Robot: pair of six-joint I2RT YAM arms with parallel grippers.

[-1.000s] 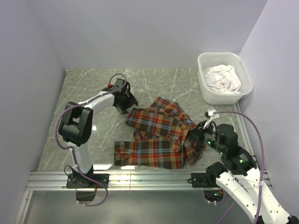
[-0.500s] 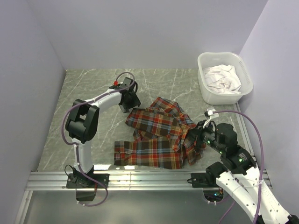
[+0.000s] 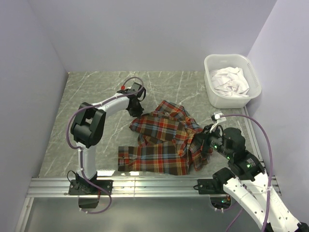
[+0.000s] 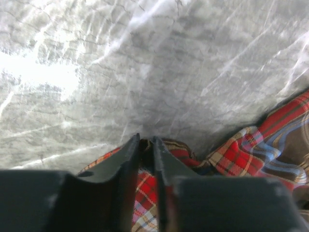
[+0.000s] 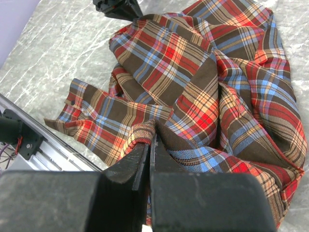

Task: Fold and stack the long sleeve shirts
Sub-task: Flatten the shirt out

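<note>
The left arm (image 3: 110, 103) and right arm (image 3: 240, 162) are showing white links, black joints and trailing purple cables (image 3: 268, 154); the left gripper (image 4: 146, 141) is showing black fingers (image 4: 126, 169).

One plaid shirt (image 3: 164, 137), one white tub (image 3: 211, 96) holding one wad of white cloth (image 3: 231, 81), two robot arms, left arm (image 3: 87, 128) and right arm (image 3: 236, 145), one marble table (image 3: 91, 89).

The left hand (image 3: 137, 109) now reaches the far-left corner of the plaid shirt (image 3: 166, 130), lowered from just above it. Its fingers (image 4: 128, 159), wide apart earlier, now pinch that cloth edge.
</note>
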